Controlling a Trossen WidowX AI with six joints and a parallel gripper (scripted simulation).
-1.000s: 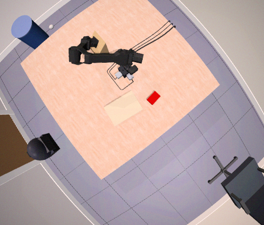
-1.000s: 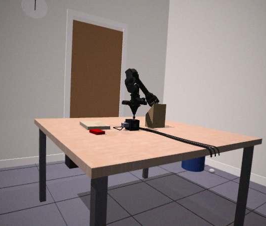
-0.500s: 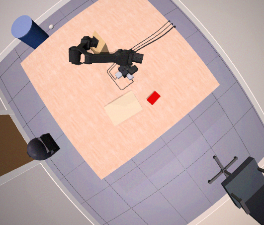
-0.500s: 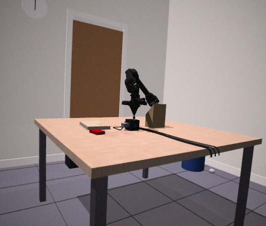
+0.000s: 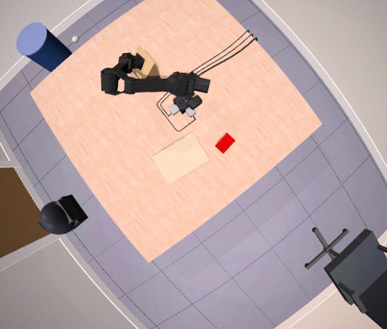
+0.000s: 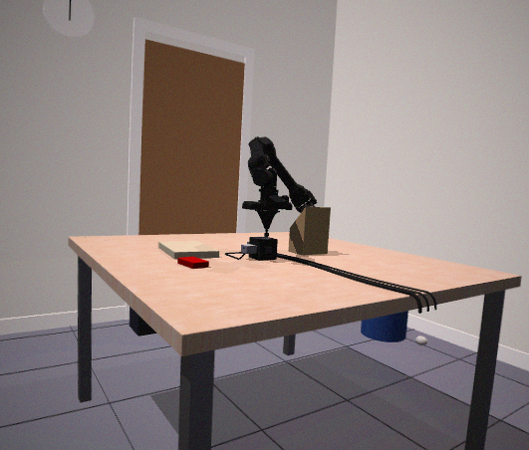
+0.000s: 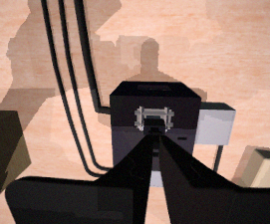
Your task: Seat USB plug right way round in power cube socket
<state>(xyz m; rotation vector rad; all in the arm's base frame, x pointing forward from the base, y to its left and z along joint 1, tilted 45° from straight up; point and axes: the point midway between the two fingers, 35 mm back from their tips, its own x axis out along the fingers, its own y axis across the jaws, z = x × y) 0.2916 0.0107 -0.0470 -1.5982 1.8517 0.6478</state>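
Observation:
The black power cube (image 6: 263, 250) (image 7: 130, 143) stands on the table, with light plugs and cables at its sides. My gripper (image 6: 266, 230) (image 7: 154, 141) points straight down over its top and is shut on the small dark USB plug (image 7: 154, 124). In the wrist view the plug is at the fingertips, over the light metal-framed socket (image 7: 138, 118) on the cube's top. In the exterior view a short dark piece shows between the fingertips and the cube's top. How deep the plug sits and which way round it faces cannot be told.
Cables (image 5: 225, 54) (image 6: 353, 275) (image 7: 87, 59) run from the cube over the table edge. A tan block (image 6: 317, 231) (image 7: 5, 148) stands beside the arm. A cream slab (image 5: 181, 158) (image 6: 188, 250) and a red box (image 5: 225, 143) (image 6: 193, 262) lie on the other side.

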